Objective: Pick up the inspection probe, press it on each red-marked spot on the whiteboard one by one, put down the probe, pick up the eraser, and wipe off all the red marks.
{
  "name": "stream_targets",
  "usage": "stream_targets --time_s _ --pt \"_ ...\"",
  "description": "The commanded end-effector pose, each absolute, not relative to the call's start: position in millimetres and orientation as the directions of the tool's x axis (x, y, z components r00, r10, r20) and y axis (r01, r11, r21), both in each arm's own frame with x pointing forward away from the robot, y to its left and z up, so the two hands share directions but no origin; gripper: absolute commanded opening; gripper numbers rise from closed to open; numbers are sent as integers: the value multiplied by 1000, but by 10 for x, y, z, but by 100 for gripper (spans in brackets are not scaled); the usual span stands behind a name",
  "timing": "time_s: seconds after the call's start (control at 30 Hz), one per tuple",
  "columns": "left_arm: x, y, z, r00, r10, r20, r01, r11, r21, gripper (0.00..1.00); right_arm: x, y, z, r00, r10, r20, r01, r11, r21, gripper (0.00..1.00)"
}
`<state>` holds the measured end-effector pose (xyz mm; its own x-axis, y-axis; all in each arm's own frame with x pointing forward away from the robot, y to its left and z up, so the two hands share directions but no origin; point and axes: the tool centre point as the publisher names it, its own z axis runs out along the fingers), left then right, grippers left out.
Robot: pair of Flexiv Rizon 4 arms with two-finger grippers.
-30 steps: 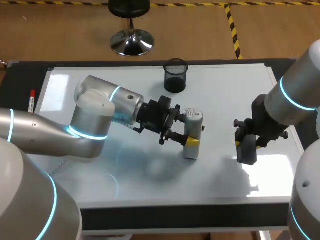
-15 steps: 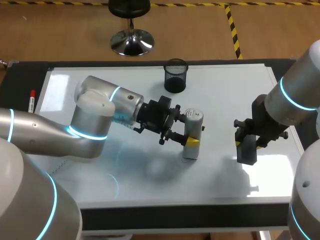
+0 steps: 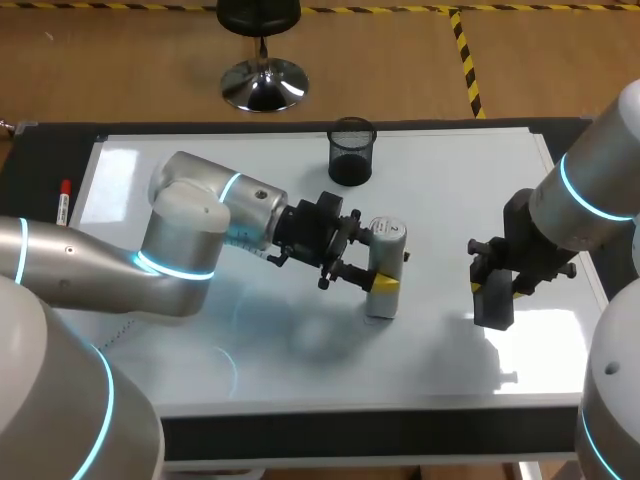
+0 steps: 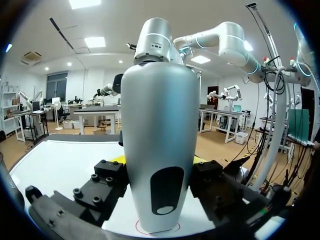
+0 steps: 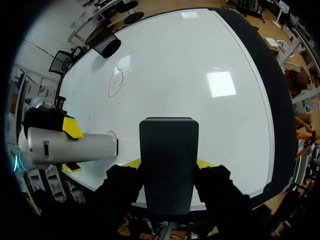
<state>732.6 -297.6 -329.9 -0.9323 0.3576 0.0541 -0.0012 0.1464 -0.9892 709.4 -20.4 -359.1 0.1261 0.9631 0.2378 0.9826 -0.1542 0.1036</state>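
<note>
Currently on record, all positions given against the whiteboard (image 3: 450,200):

1. Inspection probe (image 3: 386,240): silver-grey, rounded body. It stands upright near the whiteboard's middle, its base down on the surface. In the left wrist view a thin red ring (image 4: 172,229) on the whiteboard shows around the base.

2. Left gripper (image 3: 386,272): comes in from the whiteboard's left side. Its fingers clamp the probe's lower body from two sides, with a yellow tip showing against the casing.

3. Eraser (image 5: 168,160): dark rectangular block, held over the whiteboard's right part and short of its right edge. It casts a shadow on the surface toward the near edge.

4. Right gripper (image 5: 168,163): above the whiteboard's right part. It is pinched on the eraser, with a yellow tip visible on either side of the block.

5. Second red mark (image 5: 116,82): a drawn loop on the whiteboard's surface, between the probe and the far edge.

6. Mesh cup (image 3: 351,150): black, upright, on the whiteboard at the middle of its far edge.

7. Red-capped marker (image 3: 64,202): lying just off the whiteboard's left edge, on the dark border.
</note>
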Motion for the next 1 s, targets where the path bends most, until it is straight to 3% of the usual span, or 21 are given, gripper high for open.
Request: stream_targets --time_s 0.03,1.0 --pt "7329 -2976 -3437 -932 358 55 -2 145 -989 0 7088 -214 -3589 125 963 240 983 -153 104 0" --pt "7339 -3109 -3004 -931 365 17 31 126 -991 0 7088 -214 -3589 125 963 240 983 -153 104 0"
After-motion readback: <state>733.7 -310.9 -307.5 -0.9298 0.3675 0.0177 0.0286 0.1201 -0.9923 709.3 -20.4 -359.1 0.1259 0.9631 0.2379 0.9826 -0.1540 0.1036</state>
